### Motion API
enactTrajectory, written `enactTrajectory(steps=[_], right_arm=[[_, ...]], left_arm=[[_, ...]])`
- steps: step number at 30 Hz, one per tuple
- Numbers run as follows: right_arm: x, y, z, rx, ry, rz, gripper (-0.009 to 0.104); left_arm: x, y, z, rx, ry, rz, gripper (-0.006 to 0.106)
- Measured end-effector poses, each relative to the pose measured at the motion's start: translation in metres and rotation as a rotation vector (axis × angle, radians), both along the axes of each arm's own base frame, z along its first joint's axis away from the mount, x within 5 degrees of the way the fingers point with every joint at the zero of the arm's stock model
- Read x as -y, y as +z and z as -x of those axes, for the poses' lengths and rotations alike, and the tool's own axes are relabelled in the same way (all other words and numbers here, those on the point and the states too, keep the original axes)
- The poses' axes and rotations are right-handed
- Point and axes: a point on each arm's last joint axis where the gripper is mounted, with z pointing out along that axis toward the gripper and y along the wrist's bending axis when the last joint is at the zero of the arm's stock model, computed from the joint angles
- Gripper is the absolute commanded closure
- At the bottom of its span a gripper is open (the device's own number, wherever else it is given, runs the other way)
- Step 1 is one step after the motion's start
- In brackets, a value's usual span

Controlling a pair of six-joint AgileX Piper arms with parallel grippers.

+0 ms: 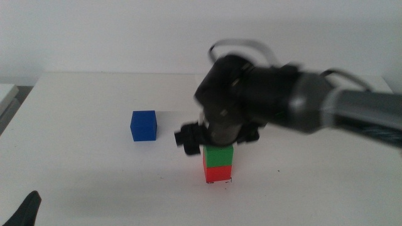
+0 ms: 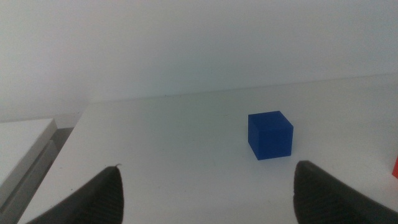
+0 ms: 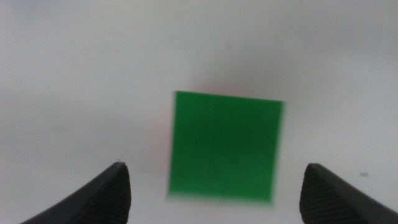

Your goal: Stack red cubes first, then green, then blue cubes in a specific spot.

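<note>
White table, two cubes stacked, one cube alone.

The right gripper hangs just over the stack with its jaws wide apart and holds nothing. The green cube sits on the red cube, and the red one sits on the marked spot, where tiny black marks peek out. The blue cube sits alone on the table, off to the left of the stack. The left gripper waits high by the near edge, jaws wide and empty.
</note>
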Motion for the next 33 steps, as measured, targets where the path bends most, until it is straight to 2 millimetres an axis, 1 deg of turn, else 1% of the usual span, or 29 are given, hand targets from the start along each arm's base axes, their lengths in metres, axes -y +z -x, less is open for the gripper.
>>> enactTrajectory(steps=[1,2,4,6,7,9,13,16,20,23,25,29,33], right_arm=[[0.004,0.018,0.007,0.020,0.018,-0.022,0.002],[0.009,0.041,0.014,0.054,0.029,-0.056,0.002],[0.029,0.086,0.032,0.133,0.060,-0.129,0.002],[0.053,0.117,0.051,0.211,0.080,-0.192,0.002],[0.067,0.128,0.063,0.250,0.096,-0.227,0.002],[0.092,0.139,0.086,0.312,0.148,-0.276,0.002],[0.141,0.141,0.131,0.375,0.255,-0.304,0.002],[0.173,0.145,0.154,0.433,0.291,-0.308,0.002],[0.205,0.150,0.184,0.512,0.360,-0.322,0.002],[0.219,0.148,0.200,0.534,0.420,-0.336,0.002],[0.224,0.148,0.207,0.541,0.448,-0.343,0.002],[0.228,0.147,0.213,0.538,0.484,-0.342,0.002],[0.227,0.147,0.214,0.537,0.522,-0.335,0.002]], left_arm=[[0.000,0.000,0.000,0.000,0.000,0.000,0.007],[0.000,0.000,0.000,0.000,0.000,0.000,0.007],[0.000,0.000,0.000,0.000,0.000,0.000,0.007],[0.000,0.000,0.000,0.000,0.000,0.000,0.007],[0.000,0.000,0.000,0.000,0.000,0.000,0.007],[0.000,0.000,0.000,0.000,0.000,0.000,0.007],[0.000,0.000,0.000,0.000,0.000,0.000,0.007],[0.000,0.000,0.000,0.000,0.000,0.000,0.007],[0.000,0.000,0.000,0.000,0.000,0.000,0.007],[0.000,0.000,0.000,0.000,0.000,0.000,0.007],[0.000,0.000,0.000,0.000,0.000,0.000,0.007],[0.000,0.000,0.000,0.000,0.000,0.000,0.007],[0.000,0.000,0.000,0.000,0.000,0.000,0.007]])
